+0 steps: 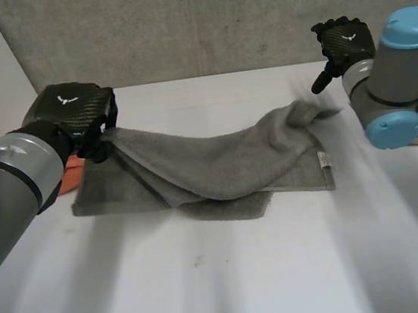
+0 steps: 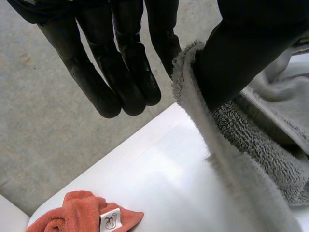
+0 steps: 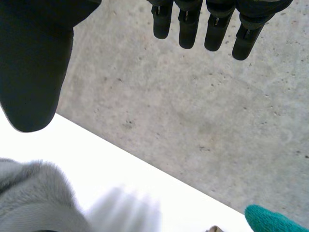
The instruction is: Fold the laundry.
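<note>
A grey towel (image 1: 218, 167) lies partly folded on the white table (image 1: 224, 277). My left hand (image 1: 74, 112) is at its left end and holds a corner lifted off the table. In the left wrist view the towel's edge (image 2: 193, 106) is pinched between the thumb and the straight fingers (image 2: 120, 72). My right hand (image 1: 343, 39) is raised above the towel's right end, fingers straight and apart from the thumb (image 3: 34, 63), with nothing between them. Below it the towel's right corner (image 1: 310, 110) is a blur just above the table, and the towel (image 3: 34, 198) sits under the thumb.
A crumpled orange cloth (image 1: 74, 173) with a white label (image 2: 111, 220) lies at the table's left, behind the towel. Something teal (image 3: 273, 220) sits at the right by my right arm (image 1: 394, 80). A concrete wall (image 1: 215, 18) runs behind the table's far edge.
</note>
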